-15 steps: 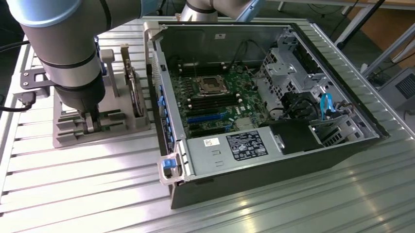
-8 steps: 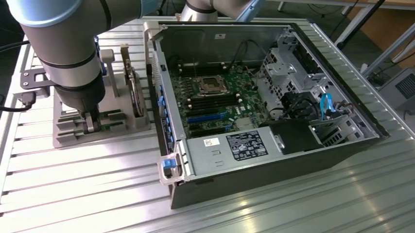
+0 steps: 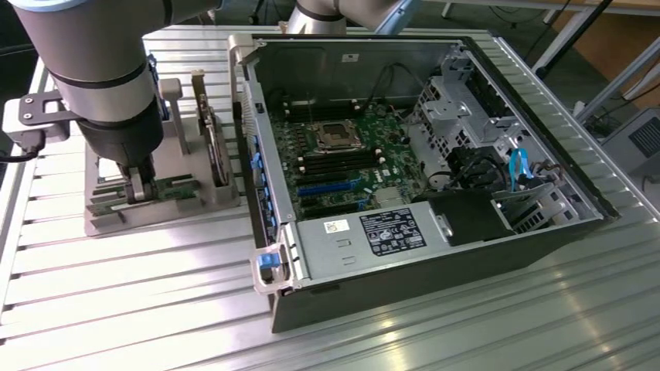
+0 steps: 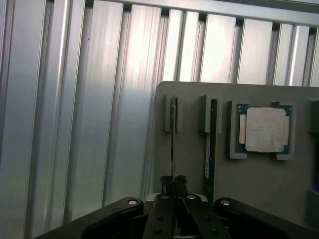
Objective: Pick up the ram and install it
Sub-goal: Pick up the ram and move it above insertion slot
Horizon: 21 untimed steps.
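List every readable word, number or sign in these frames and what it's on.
No text reads clearly.
Black label on the power supply: too small.
White sticker beside it: blurred code mark only.
Small sticker on the case wall: unreadable.
Processor lid: no print visible.

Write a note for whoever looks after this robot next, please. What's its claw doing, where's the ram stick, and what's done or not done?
Gripper: down at the grey holder, shut on the ram, which stands on edge in its slot.
Nearby: a second stick sits in the next slot, and the processor chip lies in its pocket.
Computer case: open, to the exterior view's right of the holder.
Done: the ram is gripped.
Left: the ram is not yet lifted out, nor installed on the motherboard.
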Available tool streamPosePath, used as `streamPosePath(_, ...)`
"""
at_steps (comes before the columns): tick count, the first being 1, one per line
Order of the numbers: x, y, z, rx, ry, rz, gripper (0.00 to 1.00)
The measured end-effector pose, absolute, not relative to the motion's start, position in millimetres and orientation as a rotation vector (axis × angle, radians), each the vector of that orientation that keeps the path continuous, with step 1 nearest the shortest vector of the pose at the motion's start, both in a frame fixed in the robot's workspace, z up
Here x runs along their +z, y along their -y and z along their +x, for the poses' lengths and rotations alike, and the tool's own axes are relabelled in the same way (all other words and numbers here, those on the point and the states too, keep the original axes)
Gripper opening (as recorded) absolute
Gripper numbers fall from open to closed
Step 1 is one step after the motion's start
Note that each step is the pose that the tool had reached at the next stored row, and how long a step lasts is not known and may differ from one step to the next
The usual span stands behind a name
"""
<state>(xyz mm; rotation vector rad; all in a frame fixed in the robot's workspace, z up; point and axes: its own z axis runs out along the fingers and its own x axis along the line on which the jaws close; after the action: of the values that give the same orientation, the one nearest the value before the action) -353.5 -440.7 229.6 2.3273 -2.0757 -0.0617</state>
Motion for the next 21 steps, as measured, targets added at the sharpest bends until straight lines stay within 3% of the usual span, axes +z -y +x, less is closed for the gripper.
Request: streamPosePath(21, 259.0, 440.6, -353.5, -0.060, 2.075, 2.327, 0.12)
